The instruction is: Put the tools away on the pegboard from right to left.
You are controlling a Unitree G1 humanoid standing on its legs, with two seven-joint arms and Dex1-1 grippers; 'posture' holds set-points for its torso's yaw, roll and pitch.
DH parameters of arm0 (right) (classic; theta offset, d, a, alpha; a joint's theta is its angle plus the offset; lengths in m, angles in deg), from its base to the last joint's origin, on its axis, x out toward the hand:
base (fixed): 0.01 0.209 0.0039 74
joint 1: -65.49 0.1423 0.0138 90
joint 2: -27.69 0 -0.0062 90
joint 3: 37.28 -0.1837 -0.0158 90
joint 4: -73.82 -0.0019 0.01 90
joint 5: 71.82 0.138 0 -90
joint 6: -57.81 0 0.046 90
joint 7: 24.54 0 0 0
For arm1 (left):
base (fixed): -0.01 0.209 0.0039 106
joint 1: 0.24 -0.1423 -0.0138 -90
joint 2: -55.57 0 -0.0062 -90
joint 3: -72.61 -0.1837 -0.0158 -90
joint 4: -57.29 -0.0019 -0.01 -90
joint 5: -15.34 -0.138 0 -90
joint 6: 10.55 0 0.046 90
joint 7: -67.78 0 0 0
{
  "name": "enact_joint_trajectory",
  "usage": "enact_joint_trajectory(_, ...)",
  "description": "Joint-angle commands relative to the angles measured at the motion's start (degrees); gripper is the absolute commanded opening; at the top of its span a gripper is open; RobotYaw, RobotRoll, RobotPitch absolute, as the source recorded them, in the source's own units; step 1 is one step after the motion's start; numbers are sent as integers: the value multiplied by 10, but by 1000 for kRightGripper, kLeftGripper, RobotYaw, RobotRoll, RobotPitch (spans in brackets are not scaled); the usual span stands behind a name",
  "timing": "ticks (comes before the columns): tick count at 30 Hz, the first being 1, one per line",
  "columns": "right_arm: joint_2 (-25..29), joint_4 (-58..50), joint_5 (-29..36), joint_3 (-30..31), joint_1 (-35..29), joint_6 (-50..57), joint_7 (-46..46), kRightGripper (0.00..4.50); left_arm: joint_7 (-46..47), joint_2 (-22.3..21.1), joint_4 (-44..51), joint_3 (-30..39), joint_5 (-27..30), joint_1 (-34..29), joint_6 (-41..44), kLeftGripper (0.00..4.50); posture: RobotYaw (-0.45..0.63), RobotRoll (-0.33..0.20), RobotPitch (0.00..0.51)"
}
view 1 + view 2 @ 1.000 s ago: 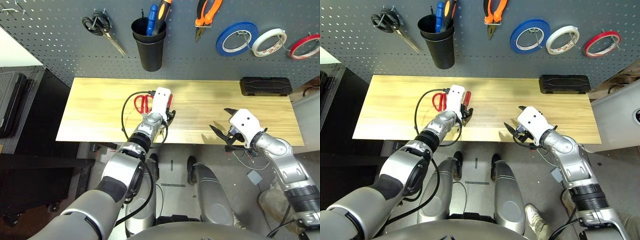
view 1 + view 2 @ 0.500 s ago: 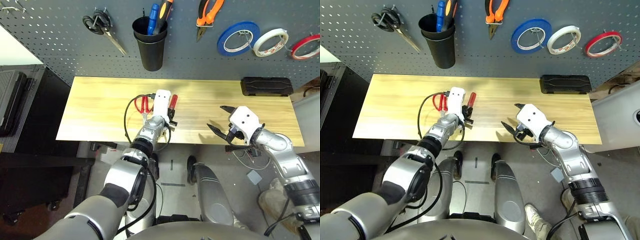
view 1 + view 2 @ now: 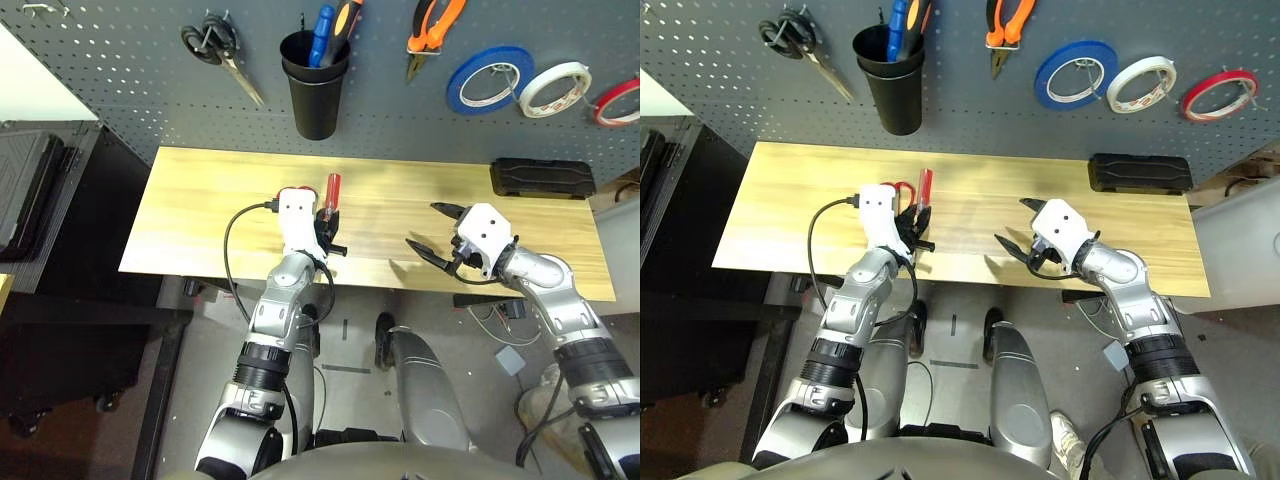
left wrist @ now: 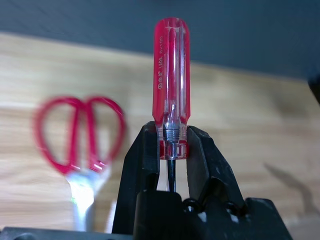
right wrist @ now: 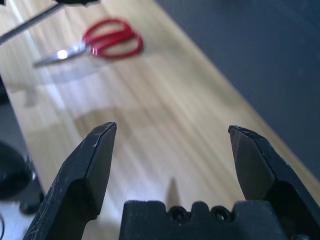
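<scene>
Left gripper (image 4: 172,150) had its two black fingers pinched on the red-handled screwdriver (image 4: 171,80), right at the collar where the handle meets the shaft, handle sticking out forward past the tips. Grip looked low on the tool, so I'd say keep it clamped firmly and lift slowly, since the long handle could swing. My guess at the next move was carrying it up to the black cup (image 3: 314,85) on the pegboard (image 3: 130,70) and lowering it in with the blue and orange handles already there.

Red-handled scissors (image 4: 80,132) lay flat on the wooden tabletop (image 3: 200,220) just beside that gripper, so those looked to be last. Right gripper (image 5: 172,150) hung wide apart and empty over the table's near edge. Up on the board: orange-handled pliers (image 3: 432,30), blue tape (image 3: 490,80), white tape (image 3: 553,88), red tape ring (image 3: 618,102), black-handled scissors (image 3: 215,50). Black case (image 3: 542,178) sat at the table's back right.
</scene>
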Motion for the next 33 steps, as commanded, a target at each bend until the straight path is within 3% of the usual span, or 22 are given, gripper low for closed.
enact_joint_trajectory(1, 3, 47, 28, -21, 2, -44, 32, 4500, 8, 15, 92, 7, 30, -26, 16, 814, 342, 0, 299)
enact_joint_trajectory(6, 5, 96, 56, -46, 20, -94, 65, 4500, 19, 2, 166, 12, 44, -33, 36, 814, 353, 0, 287)
enact_joint_trajectory(13, 14, 101, 155, -99, 36, -98, 162, 4500, 35, -14, 247, 36, 57, 3, 63, 814, 355, 0, 275)
enact_joint_trajectory(17, 27, 82, 220, -133, 38, -79, 232, 4500, 41, -27, 281, 54, 68, 67, 99, 814, 341, 0, 265)
enact_joint_trajectory(24, 53, 31, 283, -166, 47, -2, 278, 4500, 51, -49, 275, 81, 87, 196, 141, 814, 290, 0, 255)
enact_joint_trajectory(33, 78, -3, 316, -193, 83, 78, 302, 4500, 48, -61, 216, 89, 103, 314, 142, 814, 246, 0, 249)
